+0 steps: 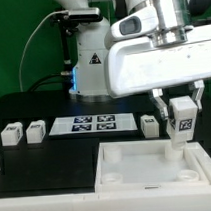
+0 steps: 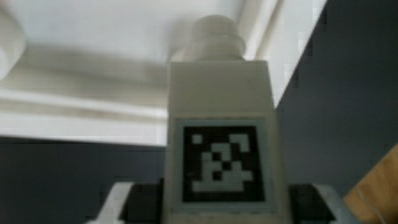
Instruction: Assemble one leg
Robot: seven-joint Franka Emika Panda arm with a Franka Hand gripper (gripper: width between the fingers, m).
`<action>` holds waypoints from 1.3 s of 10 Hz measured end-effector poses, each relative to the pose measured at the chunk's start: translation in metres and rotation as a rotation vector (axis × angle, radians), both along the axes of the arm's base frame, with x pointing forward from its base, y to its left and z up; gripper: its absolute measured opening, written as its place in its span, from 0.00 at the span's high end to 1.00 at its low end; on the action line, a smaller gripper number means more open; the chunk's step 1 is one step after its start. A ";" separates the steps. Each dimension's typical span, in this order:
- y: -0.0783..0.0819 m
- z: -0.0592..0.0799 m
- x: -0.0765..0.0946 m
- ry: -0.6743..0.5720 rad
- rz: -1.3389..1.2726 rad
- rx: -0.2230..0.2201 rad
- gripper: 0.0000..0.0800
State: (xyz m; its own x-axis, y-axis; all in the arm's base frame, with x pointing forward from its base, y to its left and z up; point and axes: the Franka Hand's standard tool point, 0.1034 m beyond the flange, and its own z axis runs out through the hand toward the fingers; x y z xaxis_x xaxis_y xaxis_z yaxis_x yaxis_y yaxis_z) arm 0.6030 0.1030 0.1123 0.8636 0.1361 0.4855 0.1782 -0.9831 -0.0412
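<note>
My gripper [image 1: 181, 108] is shut on a leg [image 1: 180, 122], a chunky white block with a black-and-white tag. It holds the leg upright over the far right corner of the large white tray-like piece [image 1: 136, 152]. The leg's lower end is at or just above the tray's rim. In the wrist view the held leg [image 2: 221, 110] fills the middle between my gripper's [image 2: 222, 207] fingers, its narrow end pointing at the tray [image 2: 89, 95]. Three more legs lie on the black table: two at the exterior view's left [image 1: 11, 135] [image 1: 35, 130] and one beside the marker board [image 1: 150, 123].
The marker board [image 1: 91, 122] lies flat behind the tray. The robot base [image 1: 92, 69] and cables stand at the back. A light wooden surface [image 2: 377, 185] shows at the edge of the wrist view.
</note>
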 end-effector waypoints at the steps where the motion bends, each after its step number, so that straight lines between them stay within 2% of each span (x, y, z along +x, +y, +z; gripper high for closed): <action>1: -0.006 -0.001 0.000 -0.099 -0.012 -0.007 0.63; 2: -0.008 -0.008 -0.004 -0.065 -0.011 -0.009 0.63; 5: -0.006 -0.015 0.003 -0.098 -0.016 -0.005 0.63; 8: 0.000 -0.017 0.014 -0.100 -0.013 0.001 0.63; 9: 0.002 -0.014 0.019 -0.109 -0.011 0.004 0.63; 13: 0.004 -0.015 0.025 -0.115 -0.011 0.007 0.63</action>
